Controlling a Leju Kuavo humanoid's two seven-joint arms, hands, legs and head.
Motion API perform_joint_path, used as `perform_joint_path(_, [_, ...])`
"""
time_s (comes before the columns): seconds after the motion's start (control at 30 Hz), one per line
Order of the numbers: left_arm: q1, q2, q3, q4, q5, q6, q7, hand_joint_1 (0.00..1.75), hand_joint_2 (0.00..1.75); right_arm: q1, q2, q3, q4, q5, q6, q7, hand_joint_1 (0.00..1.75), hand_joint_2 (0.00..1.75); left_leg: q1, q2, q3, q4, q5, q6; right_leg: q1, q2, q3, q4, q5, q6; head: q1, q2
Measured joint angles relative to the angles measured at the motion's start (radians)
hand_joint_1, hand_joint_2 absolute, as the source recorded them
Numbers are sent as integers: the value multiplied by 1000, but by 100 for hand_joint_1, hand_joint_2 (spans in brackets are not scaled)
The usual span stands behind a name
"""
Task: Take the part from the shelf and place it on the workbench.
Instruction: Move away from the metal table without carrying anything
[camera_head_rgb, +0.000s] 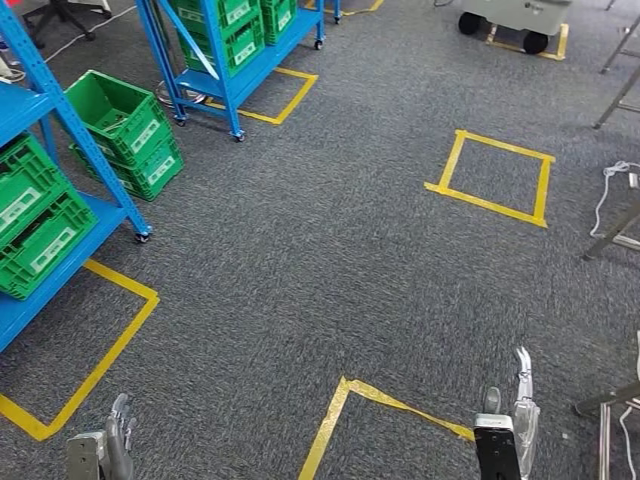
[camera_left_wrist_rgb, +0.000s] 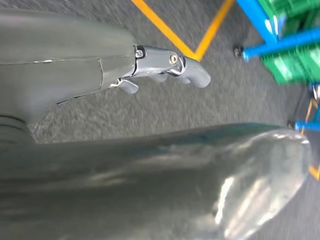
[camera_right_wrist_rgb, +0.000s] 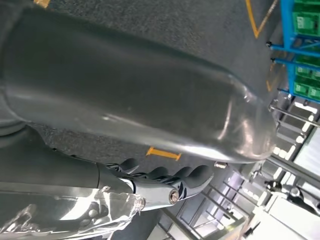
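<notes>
Left hand (camera_head_rgb: 113, 440): hanging low at the side, fingers slightly curled and apart, holding nothing; thumb (camera_left_wrist_rgb: 166, 62) extended over bare carpet in the wrist view.
Right hand (camera_head_rgb: 521, 410): also hanging low, fingers nearly straight and apart, nothing in it; a clear wrap around the wrist (camera_right_wrist_rgb: 94, 210) just behind it.
Floor tape (camera_head_rgb: 362, 400): yellow corner between the two hands, slightly nearer the right one.
Near shelf (camera_head_rgb: 68, 250): blue, ahead and outward of the left hand, carrying green crates (camera_head_rgb: 34, 215); further green crates (camera_head_rgb: 124, 130) beyond its wheeled foot.
Far shelf (camera_head_rgb: 226, 60): blue, well ahead of the left hand, more green crates on it.
Taped square (camera_head_rgb: 494, 175): well ahead of the right hand.
Part: cannot tell which item or where; judged to lie in one of the shelf crates, contents not visible.
Workbench: not identifiable; metal frames (camera_right_wrist_rgb: 241, 200) beyond the right hand may belong to one.
Step in hand: approach to the shelf, judged; grasp not yet begun.
Doing it well: turn toward the near shelf, stop squarely within reach, keep both hands clear of the uprights, raise an arm only once the crate contents are readable.
</notes>
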Motion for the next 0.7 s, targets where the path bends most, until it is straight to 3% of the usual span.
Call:
perform_joint_path(0.07, [-11,3,0,11,5,-2,0,0,0,-36,-10,-51,112,-17,14,-9,0,0,3,-25,-5,0,5,7,-3,52,-60,130,-62,7,4,0])
perform_joint_path(0.1, [-16,5,0,20,8,-5,0,0,0,-56,-16,-83,180,-23,18,-17,0,0,4,-39,-7,0,7,9,-3,59,-90,191,-83,9,5,0])
perform_joint_path(0.13, [-19,7,1,31,12,-8,0,0,0,-76,-23,-115,252,-26,20,-27,0,0,4,-54,-8,0,8,10,-4,62,-109,225,-86,10,6,0])
perform_joint_path(0.17, [-22,10,2,42,16,-13,0,0,0,-97,-30,-145,320,-28,20,-37,0,0,4,-70,-8,1,10,9,-5,64,-109,219,-69,9,6,0])
perform_joint_path(0.2, [-24,13,6,54,21,-18,0,0,0,-120,-39,-174,392,-28,22,-47,0,0,5,-85,-8,1,11,7,-7,69,-90,172,-35,9,7,0])
perform_joint_path(0.27, [-32,19,15,79,27,-23,0,0,0,-169,-56,-227,533,-27,21,-70,0,0,5,-113,-10,4,14,0,-16,110,-29,33,32,9,7,0])
perform_joint_path(0.33, [-42,27,26,101,29,-26,0,0,0,-211,-71,-273,662,-22,6,-103,0,0,5,-137,-20,6,21,-10,-21,146,7,-44,53,6,6,0])
perform_joint_path(0.37, [-45,30,31,110,29,-27,0,0,0,-228,-77,-290,715,-19,-4,-118,0,0,6,-147,-25,6,25,-17,-20,148,9,-50,51,2,6,0])
perform_joint_path(0.43, [-43,38,42,127,29,-29,0,0,0,-256,-85,-316,801,-14,-15,-134,0,0,9,-156,-34,5,30,-29,-18,126,8,-50,57,-10,6,0])
perform_joint_path(0.5, [-45,43,49,141,29,-29,0,0,0,-276,-91,-332,864,-12,-18,-139,0,0,6,-114,-57,50,-4,-37,-18,100,5,-53,64,-23,0,0])
perform_joint_path(0.57, [-53,45,52,155,27,-27,0,0,0,-290,-98,-348,919,-11,-21,-140,0,0,3,-59,-111,172,-76,-43,-15,69,1,-55,67,-30,-6,0])
perform_joint_path(0.63, [-56,45,55,168,22,-25,0,0,0,-299,-105,-364,965,-12,-23,-138,0,0,4,-42,-154,280,-118,-44,-11,36,-4,-55,68,-33,-6,0])
perform_joint_path(0.67, [-55,46,56,173,20,-24,0,0,0,-303,-107,-371,983,-13,-23,-137,0,0,4,-39,-151,287,-113,-43,-10,21,-5,-55,68,-34,-7,0])
perform_joint_path(0.7, [-53,47,58,176,20,-23,0,0,0,-308,-109,-376,998,-14,-23,-137,0,0,3,-35,-127,254,-91,-41,-9,8,-5,-55,68,-34,-7,0])
